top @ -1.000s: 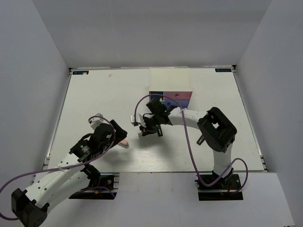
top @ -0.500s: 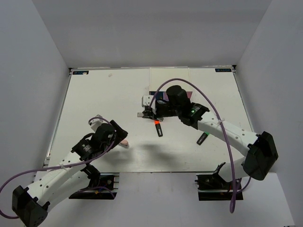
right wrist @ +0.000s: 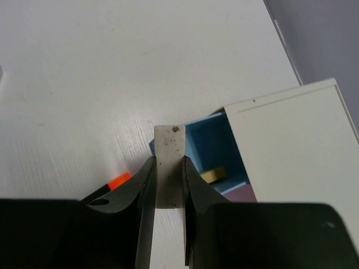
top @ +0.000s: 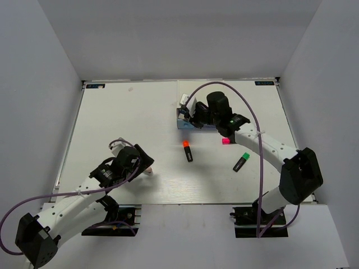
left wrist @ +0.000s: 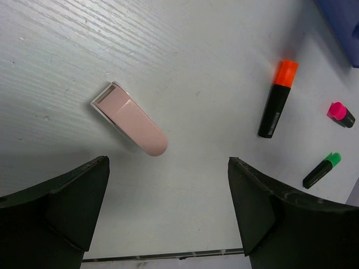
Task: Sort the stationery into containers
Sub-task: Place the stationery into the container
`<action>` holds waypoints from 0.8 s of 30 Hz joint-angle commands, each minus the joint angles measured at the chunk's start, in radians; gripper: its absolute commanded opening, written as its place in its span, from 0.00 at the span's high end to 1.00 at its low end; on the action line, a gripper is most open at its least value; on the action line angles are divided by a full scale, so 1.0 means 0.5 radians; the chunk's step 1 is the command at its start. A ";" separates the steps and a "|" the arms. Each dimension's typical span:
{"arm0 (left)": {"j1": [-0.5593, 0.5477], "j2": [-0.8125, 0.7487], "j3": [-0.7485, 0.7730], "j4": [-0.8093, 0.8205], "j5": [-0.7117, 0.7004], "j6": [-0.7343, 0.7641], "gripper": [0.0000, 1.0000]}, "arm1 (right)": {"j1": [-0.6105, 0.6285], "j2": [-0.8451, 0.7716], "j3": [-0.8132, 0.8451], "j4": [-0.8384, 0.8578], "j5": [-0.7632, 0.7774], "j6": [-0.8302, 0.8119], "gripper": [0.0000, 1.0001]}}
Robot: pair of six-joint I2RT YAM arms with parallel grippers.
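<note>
Right wrist: grey eraser [right wrist: 168, 144] in right hand [right wrist: 168, 166], perhaps over drawer [right wrist: 212, 141].

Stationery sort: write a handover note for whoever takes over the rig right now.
Left hand: open, hovering over the pink stapler on the table.
Right hand: shut on a grey eraser, by the open blue drawer.
Done: one tan eraser lies in that drawer.
To do: drop the grey eraser in; sort the pink stapler, orange highlighter, pink highlighter and green highlighter, all on the table.

Open worktop [top: 123, 112] lies far left. The white box [top: 196, 88], orange highlighter [top: 188, 152], pink highlighter [top: 225, 140] and green highlighter [top: 241, 161] obstruct centre-right.
</note>
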 commanded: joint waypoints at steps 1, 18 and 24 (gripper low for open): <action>0.003 0.014 -0.003 0.054 0.027 -0.016 0.03 | -0.053 0.044 0.110 0.117 0.018 -0.022 0.96; 0.003 0.014 -0.003 0.072 0.046 0.002 0.03 | -0.127 0.302 0.279 0.116 -0.077 -0.108 0.62; 0.003 0.054 -0.003 0.091 0.046 0.002 0.02 | -0.130 0.216 0.236 0.132 -0.144 -0.071 0.66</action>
